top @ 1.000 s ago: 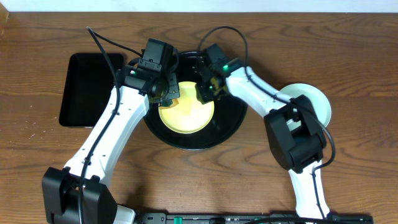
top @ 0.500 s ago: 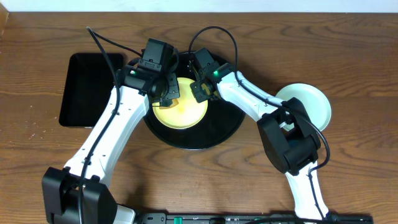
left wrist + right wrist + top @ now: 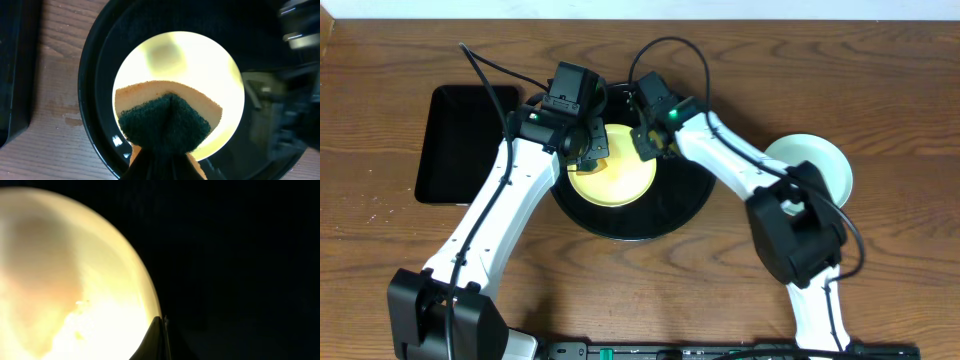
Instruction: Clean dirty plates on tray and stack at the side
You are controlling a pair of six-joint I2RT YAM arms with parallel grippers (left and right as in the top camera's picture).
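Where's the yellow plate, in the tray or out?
In. The plate lies flat inside the rim of the tray; the left wrist view shows black tray around it. The left hand holds a sponge over it.

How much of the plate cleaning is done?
Done: a mint plate sits off to the right side on the table. In hand: the left gripper holds a sponge over the yellow plate in the tray, with the right gripper shut at its rim. Left: finish wiping it, then stack it.
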